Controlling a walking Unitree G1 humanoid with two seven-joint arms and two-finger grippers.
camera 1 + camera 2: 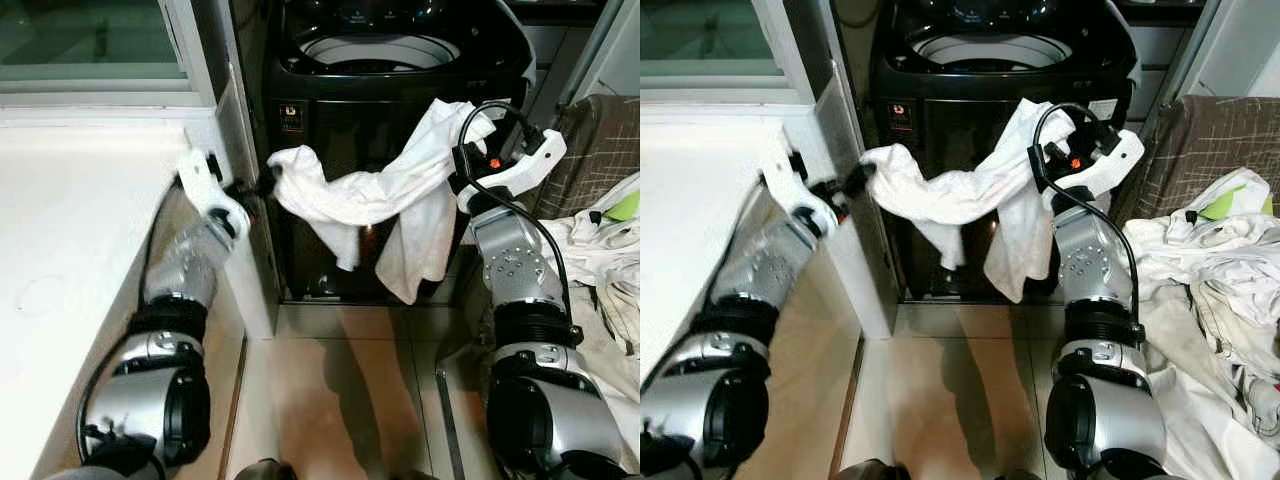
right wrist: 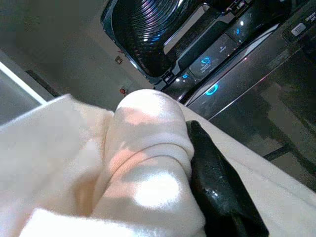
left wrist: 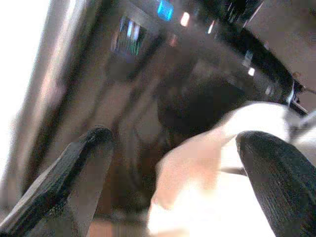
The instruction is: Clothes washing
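A crumpled white cloth garment (image 1: 385, 200) hangs in the air against the front of the black top-loading washing machine (image 1: 400, 70), below its open drum rim, so it is lifted but not yet inside. The right pincer (image 1: 462, 160) is closed on its upper end near the machine's right front corner, while the left pincer (image 1: 262, 185) meets its other end with fingers (image 3: 74, 168) spread apart, the cloth between them, seemingly not clamped. More pale laundry (image 1: 1220, 270) lies heaped on a chair beside the machine, so most loading looks undone.
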